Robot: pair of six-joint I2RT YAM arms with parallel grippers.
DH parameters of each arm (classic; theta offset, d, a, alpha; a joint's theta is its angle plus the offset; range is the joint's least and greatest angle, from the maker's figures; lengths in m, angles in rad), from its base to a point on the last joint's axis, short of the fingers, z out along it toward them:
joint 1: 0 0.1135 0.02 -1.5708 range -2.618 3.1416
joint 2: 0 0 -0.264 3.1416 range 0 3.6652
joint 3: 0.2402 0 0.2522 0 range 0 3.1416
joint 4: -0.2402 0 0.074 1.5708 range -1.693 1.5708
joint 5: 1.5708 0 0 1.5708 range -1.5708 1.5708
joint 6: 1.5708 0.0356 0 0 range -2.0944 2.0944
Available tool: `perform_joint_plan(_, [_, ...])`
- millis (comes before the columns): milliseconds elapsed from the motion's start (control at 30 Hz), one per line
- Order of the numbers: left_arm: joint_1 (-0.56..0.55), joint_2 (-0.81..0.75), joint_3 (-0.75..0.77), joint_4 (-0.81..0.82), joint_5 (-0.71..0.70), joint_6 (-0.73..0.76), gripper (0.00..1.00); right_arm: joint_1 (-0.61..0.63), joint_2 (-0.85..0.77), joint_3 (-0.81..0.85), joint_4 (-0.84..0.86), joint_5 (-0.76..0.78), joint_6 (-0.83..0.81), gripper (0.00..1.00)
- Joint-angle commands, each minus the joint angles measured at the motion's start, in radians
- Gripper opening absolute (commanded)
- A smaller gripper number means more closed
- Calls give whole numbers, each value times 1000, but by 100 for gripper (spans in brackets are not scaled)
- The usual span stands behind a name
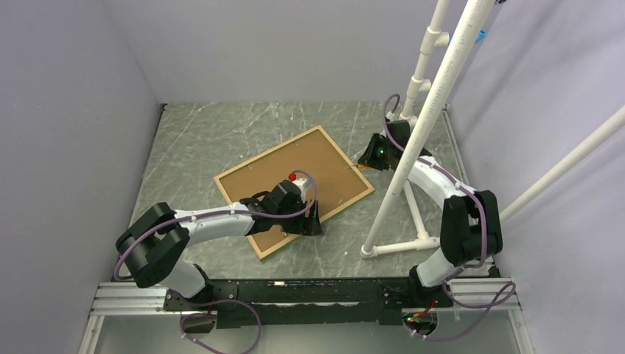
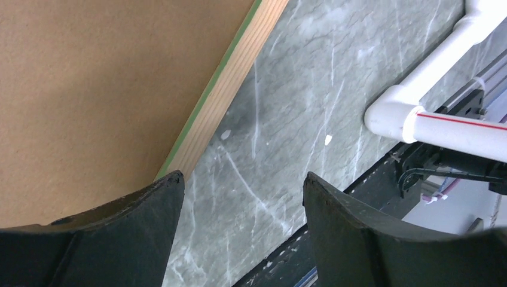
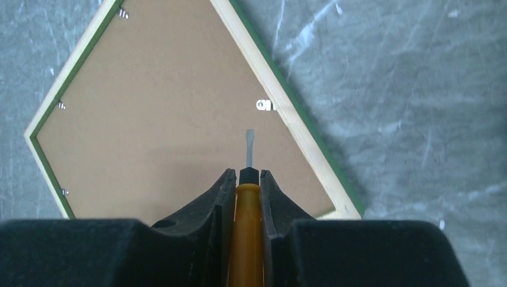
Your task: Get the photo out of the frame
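Orange plastic sat squeezed in the right gripper (image 3: 246,176): its jaws were closed tight on the handle of a screwdriver (image 3: 248,227), with the flat blade poking out ahead. Just past that tip, and a touch to its right, a small metal clip (image 3: 265,106) showed on the rim of the frame (image 3: 287,113). That gap looked like the one that mattered, since the blade likely had to reach the clip and turn it.

Across the way, the left gripper (image 2: 242,185) stood wide open and held nothing. One finger hung over the board side and the other over the bare table (image 2: 311,89), straddling the frame's near long edge.

The frame lay face down mid-table, with its long axis running from near-left to far-right. The right arm was the nearer to the far-right short side.

Pale wood rim was up, with a green sliver at the edge. A brown backing board (image 3: 161,119) filled it, pinned by more clips along the sides. The photo was not visible and was presumably under that board, so nothing was out yet.
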Motion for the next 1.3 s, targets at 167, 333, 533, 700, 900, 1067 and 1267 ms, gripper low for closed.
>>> perform_joint_plan(167, [47, 75, -55, -85, -65, -46, 81, -2, 182, 206, -103, -38, -80, 0])
perform_joint_plan(333, [98, 14, -123, -118, -93, -7, 82, -2, 186, 203, -98, -53, -83, 0])
perform_joint_plan(533, [98, -129, -135, -117, -46, 94, 81, -2, 176, 180, -97, -61, -90, 0])
perform_joint_plan(700, [44, -215, -72, -102, 49, 106, 78, -1, 150, 159, -83, -63, -93, 0])
perform_joint_plan(900, [-99, -132, 82, -140, 23, 91, 79, -2, 137, 139, -69, -69, -98, 0])
perform_joint_plan(1067, [-111, 32, 142, -155, 56, 81, 78, -1, 127, 130, -58, -63, -98, 0])
perform_joint_plan(1267, [-110, 181, 199, -219, -57, 80, 79, -3, 122, 152, -75, -32, -108, 0])
